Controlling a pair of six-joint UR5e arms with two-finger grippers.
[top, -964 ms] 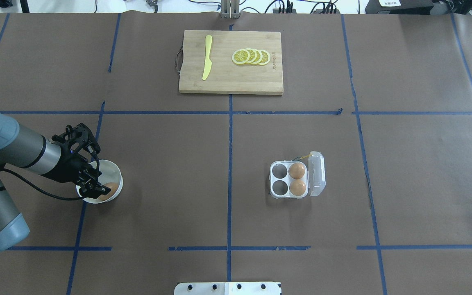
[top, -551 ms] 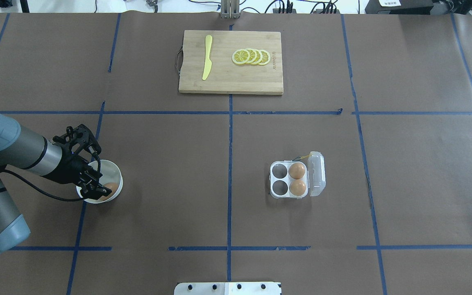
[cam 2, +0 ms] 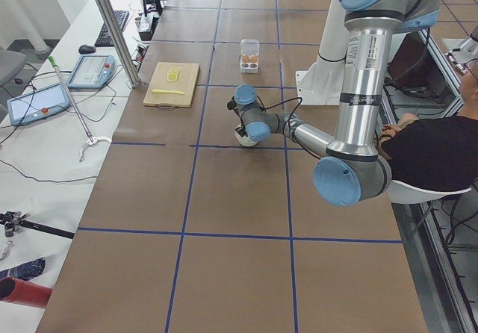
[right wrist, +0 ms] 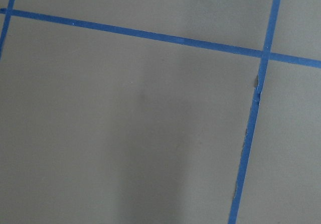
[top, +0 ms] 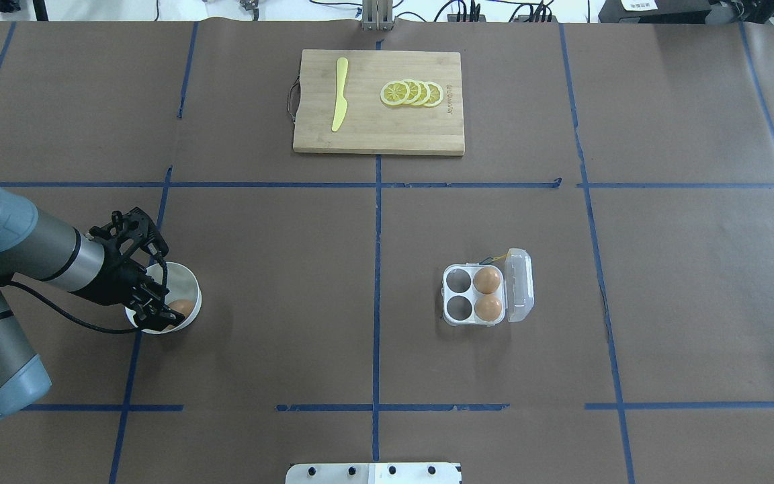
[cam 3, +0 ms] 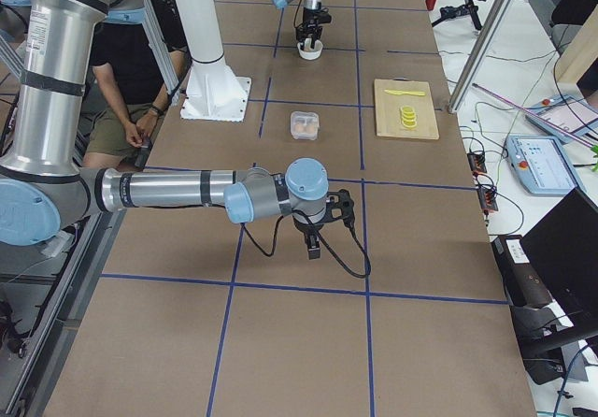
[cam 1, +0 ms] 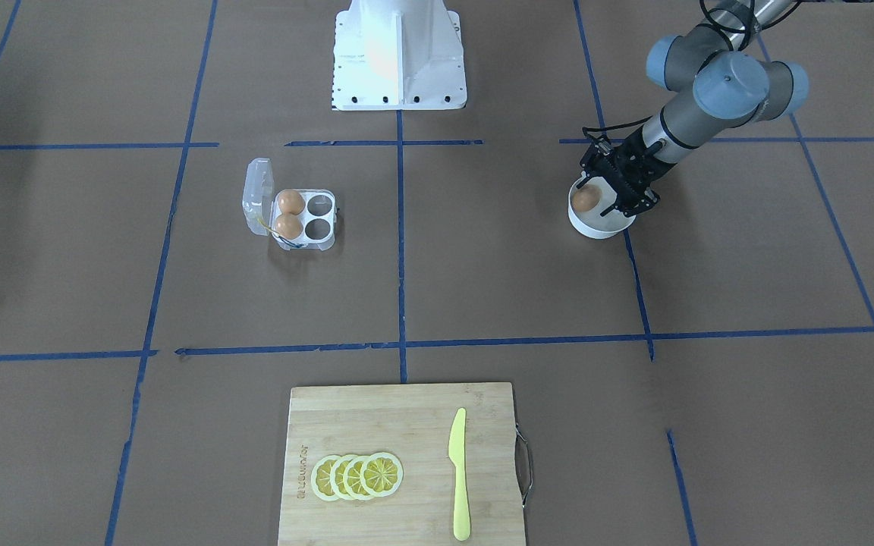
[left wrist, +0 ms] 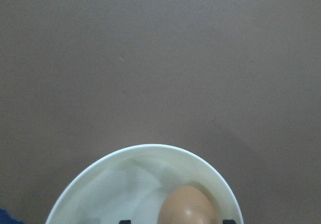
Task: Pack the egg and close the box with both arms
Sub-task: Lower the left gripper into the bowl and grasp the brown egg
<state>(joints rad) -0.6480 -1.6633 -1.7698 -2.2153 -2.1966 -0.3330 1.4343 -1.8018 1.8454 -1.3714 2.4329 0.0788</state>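
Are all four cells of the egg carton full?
No, the egg carton holds only two eggs; its other two cells are empty.

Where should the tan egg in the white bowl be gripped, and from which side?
Grip the small tan-brown egg across its shorter width, coming down from above: the round white bowl's wall blocks any sideways approach. The left black end effector hangs there, straddling it.

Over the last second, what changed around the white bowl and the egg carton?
The left gripper shifted slightly sideways over the white bowl. Its jaws are open on either side of the egg, and nothing has been grasped or released. The egg stays in the bowl. The egg carton, lid open with two eggs in it, and the cutting board have not moved.
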